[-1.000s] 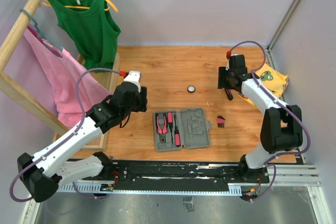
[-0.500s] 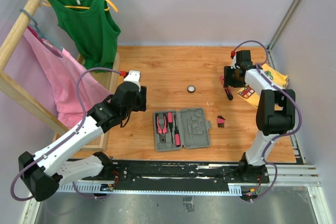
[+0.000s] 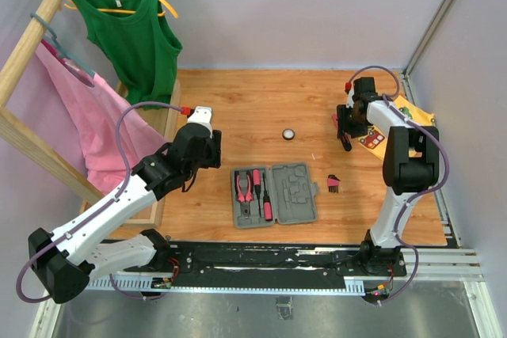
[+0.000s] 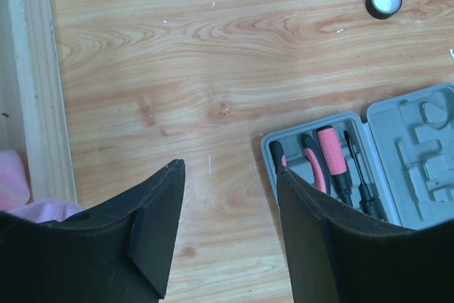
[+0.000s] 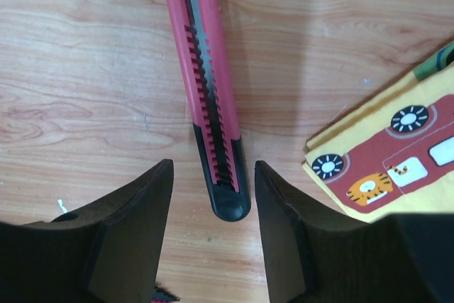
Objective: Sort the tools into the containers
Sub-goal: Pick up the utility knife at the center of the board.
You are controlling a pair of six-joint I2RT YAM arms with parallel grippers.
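Note:
The grey tool case (image 3: 295, 193) lies open near the table's front, with pink-handled pliers (image 3: 245, 187) and a screwdriver (image 3: 267, 198) in its left half. The left wrist view shows the case (image 4: 408, 143), the pliers (image 4: 313, 166) and the screwdriver (image 4: 331, 158). My left gripper (image 3: 211, 150) (image 4: 228, 168) is open and empty, just left of the case. My right gripper (image 3: 347, 122) (image 5: 213, 164) is open with its jaws on either side of the black end of the pink-red cutter (image 5: 210, 97) (image 3: 345, 142), which lies on the table. The black-white disc (image 3: 289, 134) (image 4: 384, 0) and the small bits (image 3: 333, 184) lie loose.
The yellow patterned cloth (image 3: 410, 119) (image 5: 397, 154) lies just right of the cutter. A wooden rack (image 3: 32, 45) with a green top (image 3: 135, 37) and pink fabric (image 3: 87, 116) stands at the left, its base board (image 4: 35, 83) along the table's left edge.
My right arm has brought the gripper down to the cutter. The left arm has not moved.

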